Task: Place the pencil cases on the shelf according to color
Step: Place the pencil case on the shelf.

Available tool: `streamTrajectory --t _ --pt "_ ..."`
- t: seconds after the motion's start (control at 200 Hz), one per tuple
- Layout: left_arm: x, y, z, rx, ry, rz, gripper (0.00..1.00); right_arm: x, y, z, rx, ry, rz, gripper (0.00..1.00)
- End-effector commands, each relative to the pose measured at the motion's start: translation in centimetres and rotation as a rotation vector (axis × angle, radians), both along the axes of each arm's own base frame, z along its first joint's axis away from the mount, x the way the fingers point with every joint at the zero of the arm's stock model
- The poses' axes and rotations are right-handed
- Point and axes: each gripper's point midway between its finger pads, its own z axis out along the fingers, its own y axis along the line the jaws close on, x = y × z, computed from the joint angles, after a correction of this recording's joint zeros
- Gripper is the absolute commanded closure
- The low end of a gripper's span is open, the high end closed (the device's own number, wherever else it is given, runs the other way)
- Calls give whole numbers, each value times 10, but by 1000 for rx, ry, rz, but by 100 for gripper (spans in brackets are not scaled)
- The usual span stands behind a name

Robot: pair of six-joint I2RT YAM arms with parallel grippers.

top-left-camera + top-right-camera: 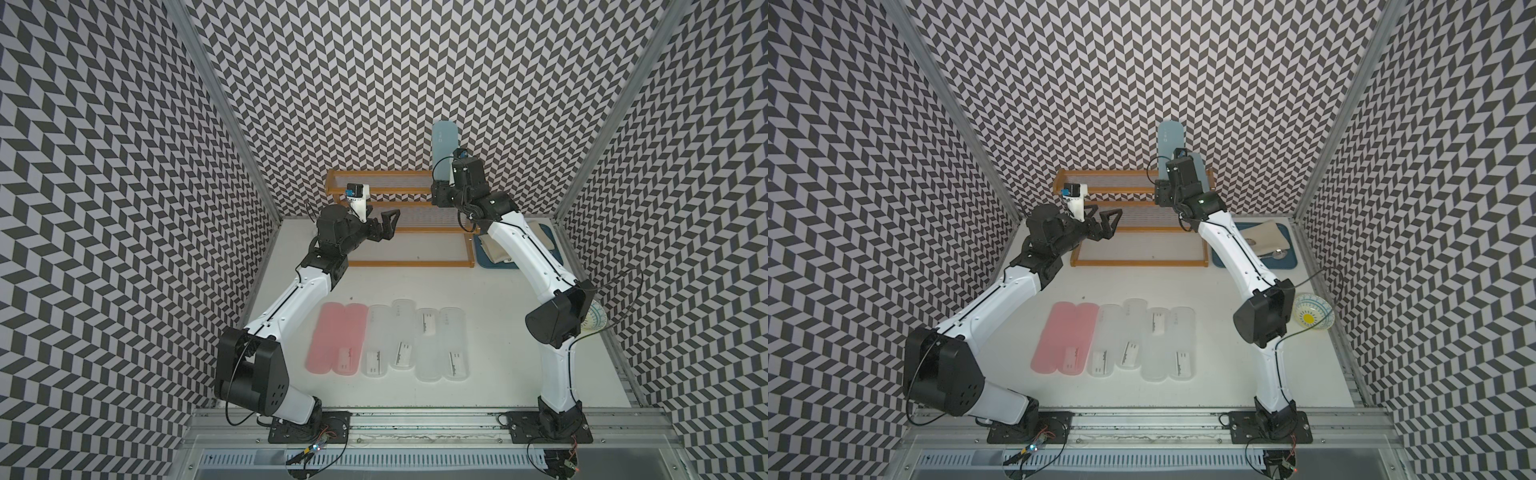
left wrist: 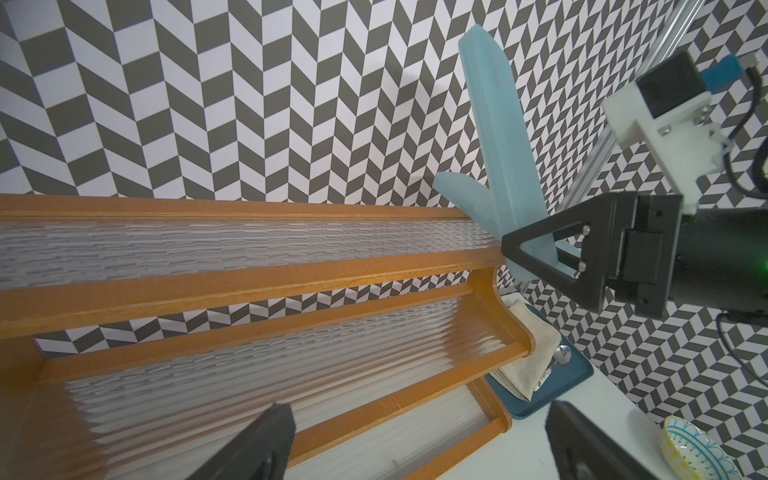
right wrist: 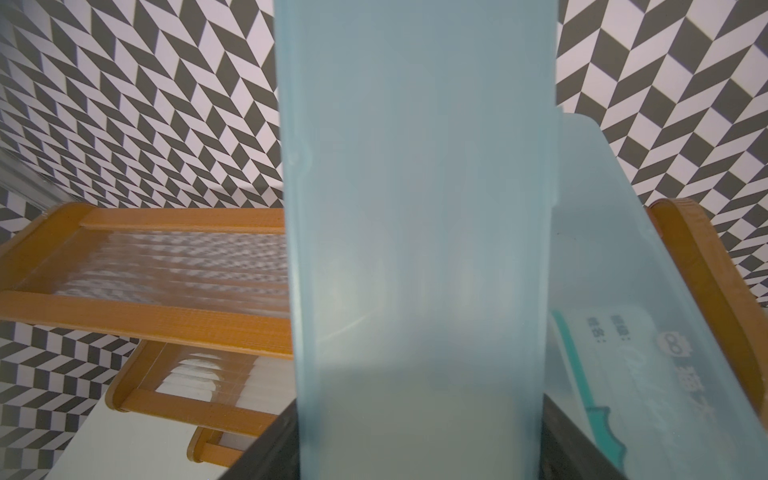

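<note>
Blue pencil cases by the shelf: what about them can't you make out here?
- Held blue case: lower end hidden behind the right gripper in both top views; upper end cut off by the right wrist view's edge.
- Second blue case: partly covered by the held case in the right wrist view; label hazy.
- Whether the held case touches the shelf: cannot tell; the gripper's finger crosses that spot in the left wrist view.

On white tabletop (image 1: 498,291): upper centre, orange-brown wooden three-tier shelf (image 1: 409,262); just right, dark blue tray (image 1: 1289,264); right edge, patterned bowl (image 1: 1312,318); lower centre, row of two pink translucent plastic pencil cases (image 1: 336,338) and four frosted clear pencil cases (image 1: 417,340). On shelf's top tier, right end: light blue pencil case (image 1: 1201,174).
</note>
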Motion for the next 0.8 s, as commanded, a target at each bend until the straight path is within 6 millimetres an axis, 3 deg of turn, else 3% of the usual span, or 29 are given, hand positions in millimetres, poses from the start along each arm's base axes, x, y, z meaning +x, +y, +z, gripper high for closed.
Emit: streamTrajectory --t 0.0,0.285,0.791 --pt "-2 -2 6 -15 -21 -14 1 5 2 -6 6 -3 -4 24" --pt "-2 -2 4 -18 -16 -16 0 7 5 -18 12 24 1 23" --pt "-1 -4 0 -21 -6 -20 0 4 8 -19 52 41 4 17"
